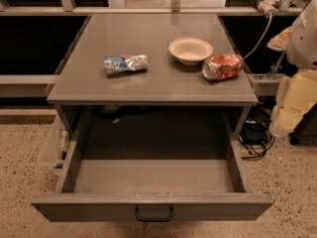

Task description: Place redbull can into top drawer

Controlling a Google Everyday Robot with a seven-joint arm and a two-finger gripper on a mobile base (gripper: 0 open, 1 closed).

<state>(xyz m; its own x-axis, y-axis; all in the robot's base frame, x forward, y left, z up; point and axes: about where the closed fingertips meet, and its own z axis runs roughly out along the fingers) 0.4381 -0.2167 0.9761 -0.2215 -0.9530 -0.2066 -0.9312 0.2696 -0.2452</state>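
The redbull can [126, 64], silver and blue with dented sides, lies on its side on the left part of the grey cabinet top [148, 86]. The top drawer [153, 177] stands pulled fully out below it, its inside bare, with a small black handle [154, 214] at the middle of its front panel. My gripper [293, 100], white and cream, hangs at the right edge of the view, beside the cabinet's right side and well apart from the can. It holds nothing that I can see.
A cream bowl [190, 50] sits at the back right of the top. An orange-red crushed can [223, 67] lies on its side just right of it. Cables and a dark box [255, 133] lie on the speckled floor to the right. A rail runs behind the cabinet.
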